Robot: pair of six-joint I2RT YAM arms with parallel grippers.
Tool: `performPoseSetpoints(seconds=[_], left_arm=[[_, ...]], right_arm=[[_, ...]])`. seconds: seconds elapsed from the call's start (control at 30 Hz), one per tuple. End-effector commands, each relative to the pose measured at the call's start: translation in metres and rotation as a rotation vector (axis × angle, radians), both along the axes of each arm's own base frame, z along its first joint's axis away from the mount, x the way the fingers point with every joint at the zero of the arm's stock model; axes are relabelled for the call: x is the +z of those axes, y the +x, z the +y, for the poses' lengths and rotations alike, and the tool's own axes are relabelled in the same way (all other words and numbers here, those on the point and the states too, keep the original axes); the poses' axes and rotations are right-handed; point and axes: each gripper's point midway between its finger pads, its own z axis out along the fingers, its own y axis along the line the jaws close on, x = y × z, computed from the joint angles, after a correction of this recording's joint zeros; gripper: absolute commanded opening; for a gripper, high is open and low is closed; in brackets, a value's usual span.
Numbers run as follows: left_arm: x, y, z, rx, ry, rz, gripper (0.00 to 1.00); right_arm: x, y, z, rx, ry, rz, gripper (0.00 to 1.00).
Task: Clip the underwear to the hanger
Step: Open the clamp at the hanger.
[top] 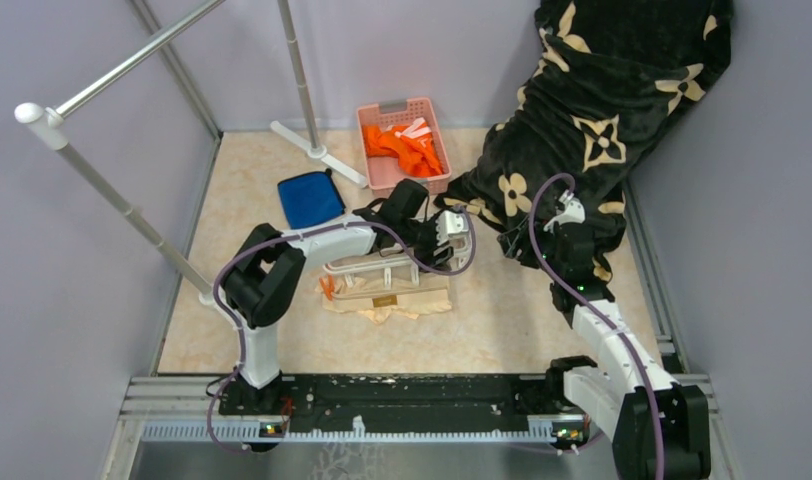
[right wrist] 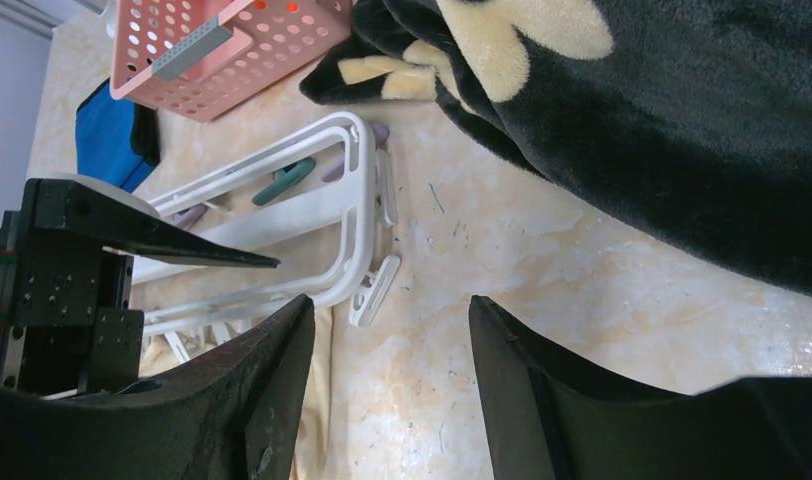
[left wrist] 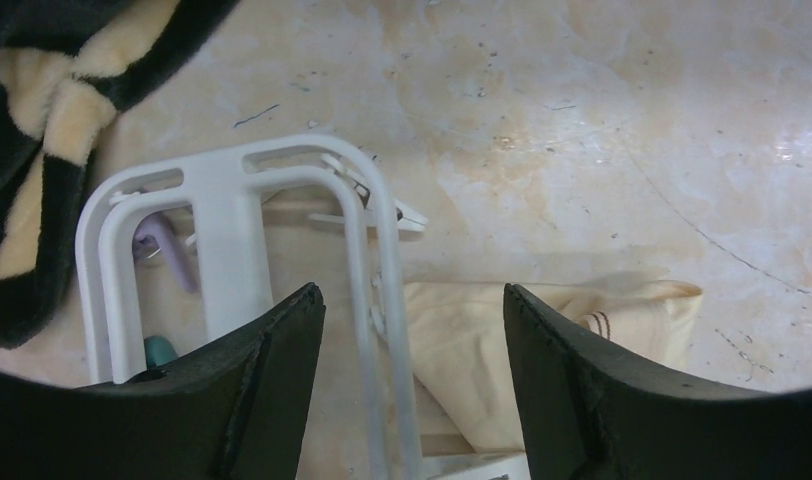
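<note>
The underwear is lying in the middle of the table, soft and limp, partly under the stiff, light hanger. The left gripper is hovering spread and empty over the hanger's right end. The right gripper is gaping empty too. Pinching the waistband edge looks best.

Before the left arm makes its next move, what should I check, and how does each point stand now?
1. Left gripper open, holding nothing: ok.
2. Right gripper open, holding nothing: ok.
3. Hanger lying flat, partly over the underwear: ok.
4. Left gripper above the hanger's end bar: ok.
5. Underwear clipped to the hanger: cannot tell.
</note>
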Motion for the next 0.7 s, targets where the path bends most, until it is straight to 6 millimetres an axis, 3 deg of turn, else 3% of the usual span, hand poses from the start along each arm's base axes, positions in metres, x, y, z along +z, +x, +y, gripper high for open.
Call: performPoseSetpoints(seconds=[0.0,0.3,0.43,0.67], left_arm=[[-0.002,0.017,-0.005,0.063,0.01,-0.027,0.7],[-0.018,0.013,-0.002,0.051,0.064,0.014,0.59],[-0.024,0.015,0.0,0.051,0.091,0.022,0.49],[-0.012,0.022,-0.001,0.073,0.087,0.0,0.33]], right_arm=[[0.014,0.002,0.004,0.035,-0.007,-0.057,0.58],[0.011,0.002,0.006,0.052,-0.015,-0.051,0.58],[0.012,0.003,0.006,0.054,-0.014,-0.054,0.58],[0.011,0.004,0.009,0.072,-0.009,-0.057,0.58]])
